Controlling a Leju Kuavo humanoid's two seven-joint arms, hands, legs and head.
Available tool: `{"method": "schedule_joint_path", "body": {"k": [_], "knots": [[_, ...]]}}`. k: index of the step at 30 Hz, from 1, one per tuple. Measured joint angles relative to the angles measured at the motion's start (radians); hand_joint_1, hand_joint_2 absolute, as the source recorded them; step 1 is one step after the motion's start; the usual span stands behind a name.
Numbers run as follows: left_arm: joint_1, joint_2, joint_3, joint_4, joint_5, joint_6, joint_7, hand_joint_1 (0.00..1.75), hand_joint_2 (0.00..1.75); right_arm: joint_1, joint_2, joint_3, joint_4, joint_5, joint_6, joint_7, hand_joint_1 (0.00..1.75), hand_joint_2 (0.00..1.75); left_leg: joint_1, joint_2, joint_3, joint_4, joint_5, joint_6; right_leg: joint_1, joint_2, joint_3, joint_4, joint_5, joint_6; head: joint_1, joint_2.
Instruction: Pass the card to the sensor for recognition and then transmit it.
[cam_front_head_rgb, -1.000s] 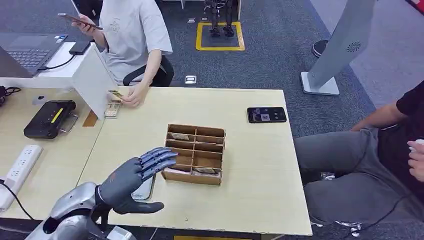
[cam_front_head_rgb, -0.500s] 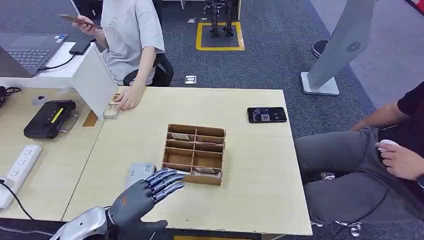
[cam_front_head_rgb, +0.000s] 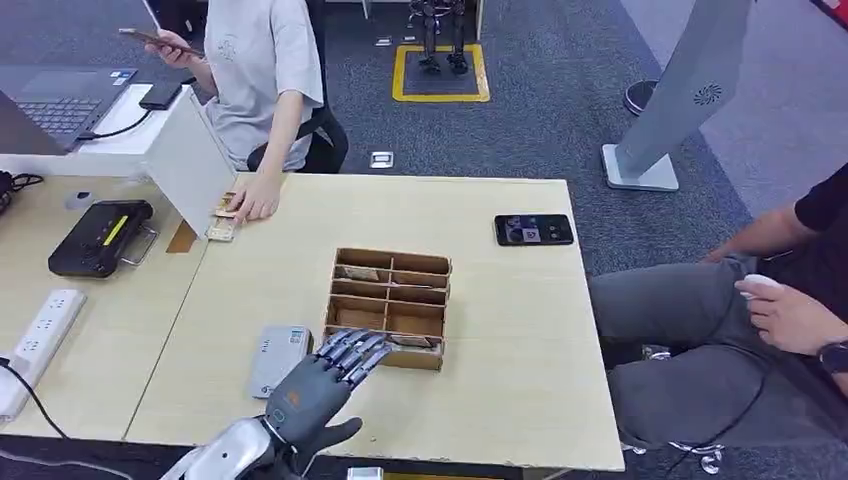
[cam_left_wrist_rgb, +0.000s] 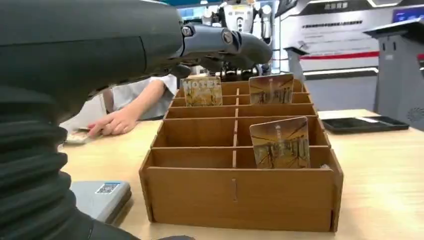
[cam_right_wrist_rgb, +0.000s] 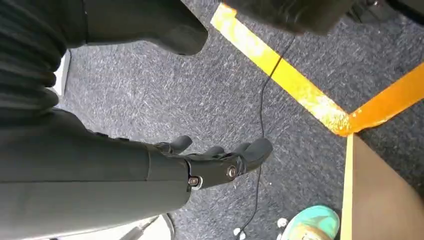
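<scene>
Sensor (cam_front_head_rgb: 280, 358): we see a flat grey reader lying on the table (cam_front_head_rgb: 500, 400), just beside the near left corner of the box and close to the table's front edge.
Left hand (cam_front_head_rgb: 318, 385): we have it low over the near edge, fingers spread and pointing toward the front wall of the box, holding nothing; it sits between the reader and the box front.
Card box (cam_front_head_rgb: 392, 306): a brown divided holder, standing mid-table; its cells run in rows away from us.
Card (cam_left_wrist_rgb: 280, 143): we judge the nearest one, upright in the front right cell, to be the one to take; two more stand in the second row from the back.
Step in hand: we are reaching for a card, none taken yet. To do it well we should come over the front wall, pinch the card by its upper edge, and lift straight up so that it clears the dividers before swinging back to the reader.
Risk: we could nudge the light box along the table.
Right hand (cam_right_wrist_rgb: 210, 162): hanging beside the body over the carpet, fingers loosely apart, empty.
</scene>
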Motion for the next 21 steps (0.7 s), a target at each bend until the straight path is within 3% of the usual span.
{"method": "schedule_joint_path", "body": {"k": [9, 21], "knots": [[-0.009, -0.06, 0.0, 0.031, 0.053, -0.01, -0.001, 0.0, 1.75, 0.006, 0.007, 0.0, -0.036, 0.001, 0.026, 0.01, 0.0, 1.75, 0.0, 0.0, 0.0, 0.0, 0.0, 0.0, 0.0, 0.0, 0.0, 0.0, 0.0, 0.0, 0.0, 0.0], [-0.022, -0.091, 0.0, 0.045, 0.056, -0.03, 0.009, 0.0, 1.75, 0.015, 0.018, 0.0, -0.071, 0.002, 0.027, 0.0, 0.0, 1.75, 0.0, 0.0, 0.0, 0.0, 0.0, 0.0, 0.0, 0.0, 0.0, 0.0, 0.0, 0.0, 0.0, 0.0]]}}
